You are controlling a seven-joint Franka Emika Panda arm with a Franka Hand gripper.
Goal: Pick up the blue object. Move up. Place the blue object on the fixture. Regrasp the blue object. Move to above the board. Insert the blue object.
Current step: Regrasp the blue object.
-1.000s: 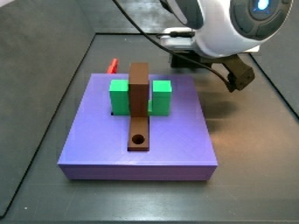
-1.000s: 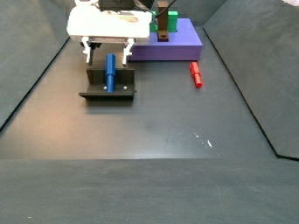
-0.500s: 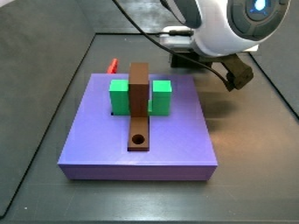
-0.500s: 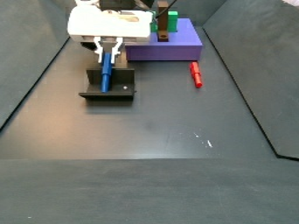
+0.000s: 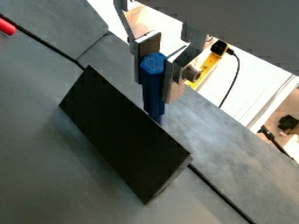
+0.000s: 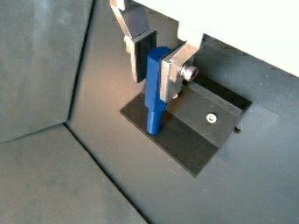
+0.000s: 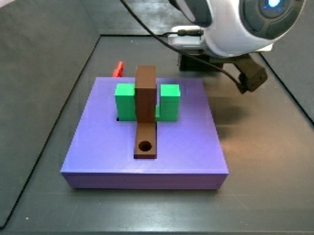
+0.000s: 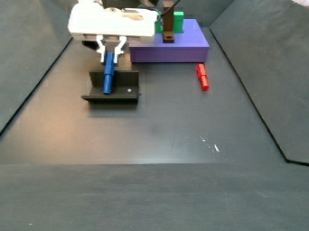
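Wrist views: hand grasping blue object; fixture hides peg base.

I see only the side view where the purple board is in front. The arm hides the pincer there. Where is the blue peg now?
Observer: The peg leans on the fixture, with its lower end on the base plate.
Operator: And the pincer?
Observer: The pincer is over the fixture. Its fingers closely flank the peg's upper end, but I cannot confirm a firm grip.
Operator: Is the fixture on the board?
Observer: No, it stands on the floor, apart from the board.
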